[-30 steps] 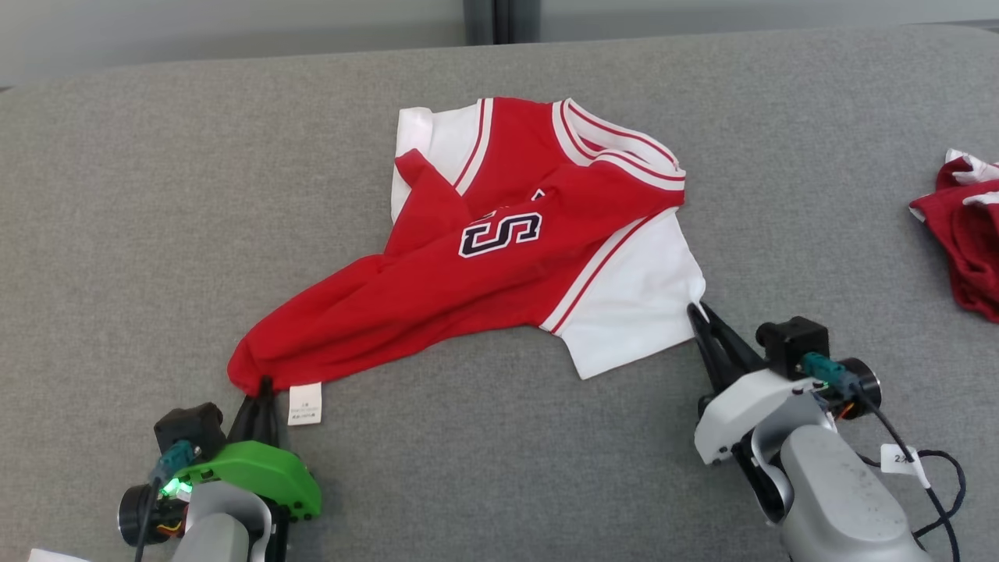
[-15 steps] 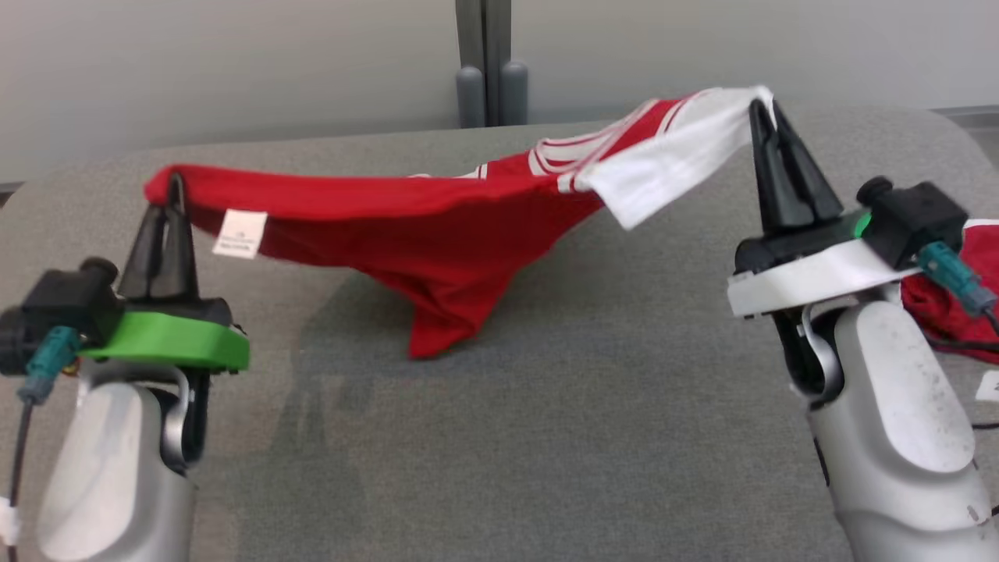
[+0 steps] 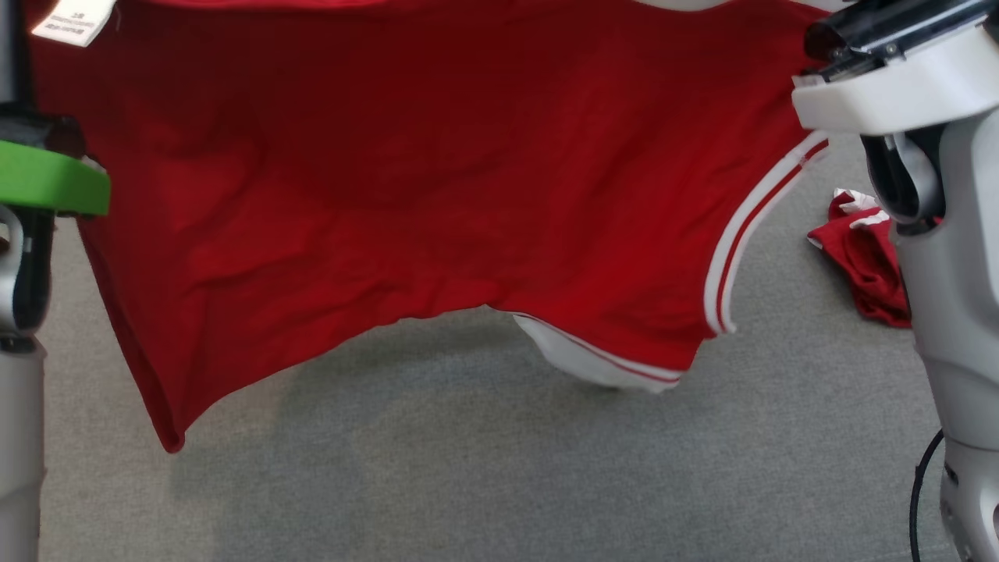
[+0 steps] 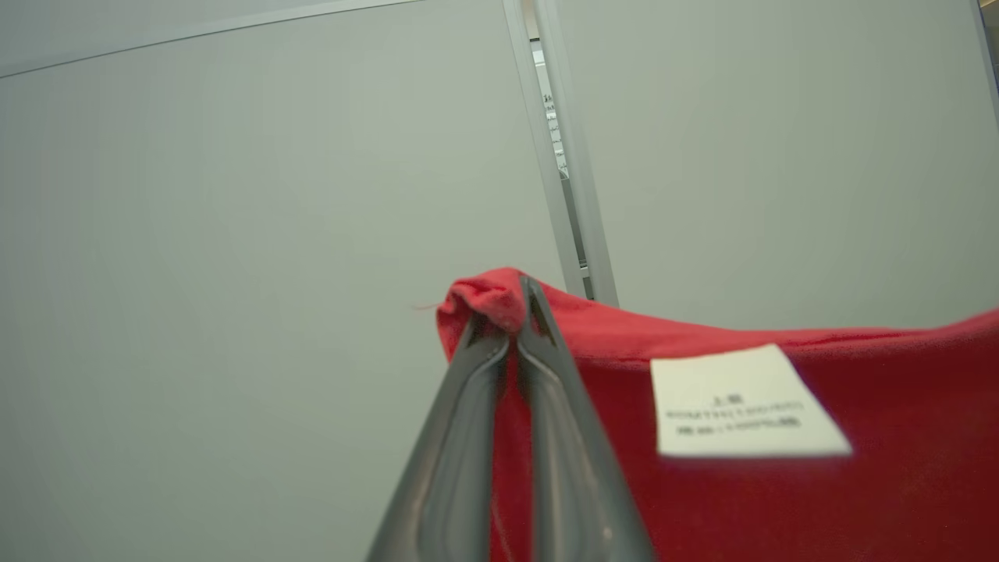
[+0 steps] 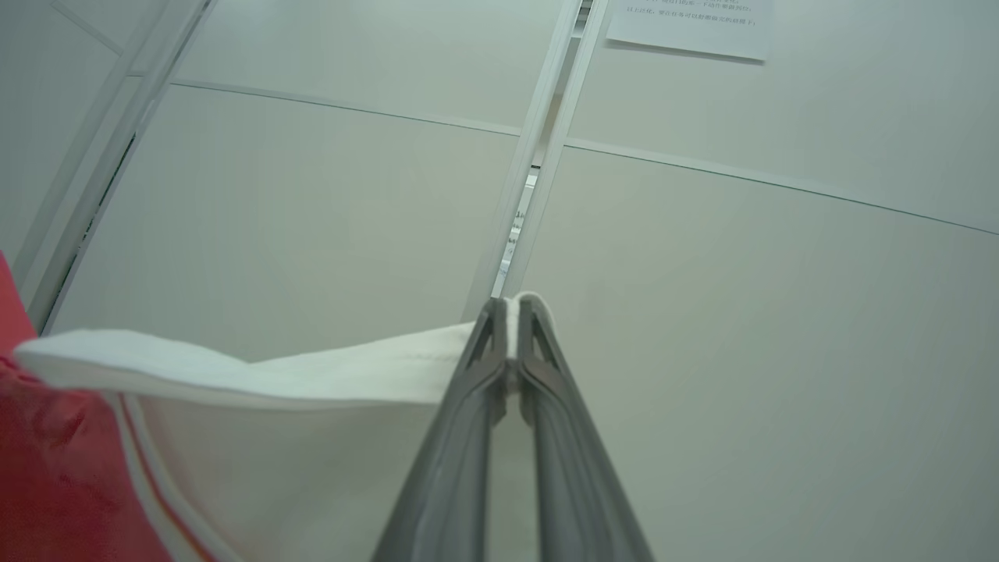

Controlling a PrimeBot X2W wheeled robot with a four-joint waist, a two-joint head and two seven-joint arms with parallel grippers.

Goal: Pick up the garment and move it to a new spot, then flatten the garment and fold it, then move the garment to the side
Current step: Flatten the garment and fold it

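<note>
Jersey (image 3: 437,179): red, white-trimmed, hanging spread
Left gripper (image 4: 509,314): clamped on its red corner
Right gripper (image 5: 509,311): clamped on white sleeve edge

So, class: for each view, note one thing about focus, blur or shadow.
Head view: the garment casts a soft shadow on the grey surface; left wrist view: the label is blurred; right wrist view: wall seams bow, lens distortion.

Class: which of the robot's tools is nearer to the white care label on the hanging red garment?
Left. The left tool pinches the red corner of the garment right beside the label; the right tool grips the white sleeve edge at the far end.
</note>
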